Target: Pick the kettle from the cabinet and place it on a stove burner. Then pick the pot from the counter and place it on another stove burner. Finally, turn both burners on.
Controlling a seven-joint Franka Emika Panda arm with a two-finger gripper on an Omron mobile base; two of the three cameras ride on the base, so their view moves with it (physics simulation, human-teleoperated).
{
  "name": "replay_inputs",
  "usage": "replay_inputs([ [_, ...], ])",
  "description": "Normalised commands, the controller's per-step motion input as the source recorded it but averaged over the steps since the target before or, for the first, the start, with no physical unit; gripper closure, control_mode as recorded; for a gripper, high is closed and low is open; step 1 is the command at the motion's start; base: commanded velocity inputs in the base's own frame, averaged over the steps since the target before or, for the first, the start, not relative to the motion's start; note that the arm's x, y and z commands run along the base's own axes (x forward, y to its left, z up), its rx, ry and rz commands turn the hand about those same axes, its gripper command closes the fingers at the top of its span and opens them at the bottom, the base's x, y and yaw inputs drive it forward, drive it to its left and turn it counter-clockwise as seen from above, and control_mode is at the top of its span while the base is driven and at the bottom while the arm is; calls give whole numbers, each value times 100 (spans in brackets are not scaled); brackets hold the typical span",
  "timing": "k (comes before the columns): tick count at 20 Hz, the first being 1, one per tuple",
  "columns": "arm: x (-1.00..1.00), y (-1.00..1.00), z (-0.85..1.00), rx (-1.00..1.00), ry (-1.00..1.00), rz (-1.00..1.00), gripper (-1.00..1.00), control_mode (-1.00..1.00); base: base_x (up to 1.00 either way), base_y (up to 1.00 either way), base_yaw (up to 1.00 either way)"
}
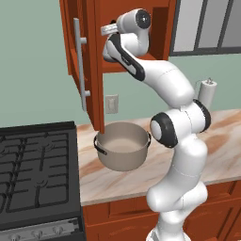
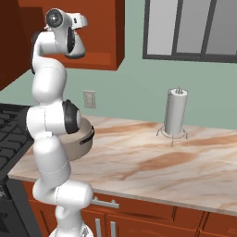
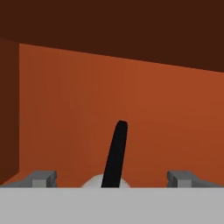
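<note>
Claw spread wide, nothing gripped. In the hand view the two grey finger tips stand far apart at the bottom, one low left, one low right. Between them, roughly centred: the kettle, only its pale rounded top showing, with its thin black handle rising edge-on and leaning slightly right. The tips flank the kettle without touching it. Behind: reddish-brown cabinet interior, darker at the top and down the left wall.

Left base view: hand end of the arm is up inside the cabinet, the wrist bent in through the opening above the cabinet floor. Cabinet door stands swung open to the left, at an angle to the camera, with the long silver bar handle vertical on its face.

Below the open door, on the table: the pot, wide, grey-beige, upright, no lid, black loop handle on each side. It sits near the table's left end, just beside the range. The door's lower corner overlaps the pot's left rim in this view; contact cannot be judged.

Stove burners to the left of the pot, black grates bare, small silver knobs along the front edge.

Right base view: pot partly hidden behind the arm's elbow. Paper towel holder upright further right on the table, well apart from the pot. Wall outlet on the green wall behind.
</note>
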Motion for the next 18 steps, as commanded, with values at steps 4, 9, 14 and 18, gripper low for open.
replay_inputs([
  [4, 14, 12, 0, 0, 0, 0, 100, -100, 0, 0, 0],
  [9, 5, 1, 0, 0, 0, 0, 100, -100, 0, 0, 0],
  [14, 2, 1, 0, 0, 1, 0, 100, -100, 0, 0, 0],
  [18, 0, 0, 0, 0, 0, 0, 100, -100, 0, 0, 0],
])
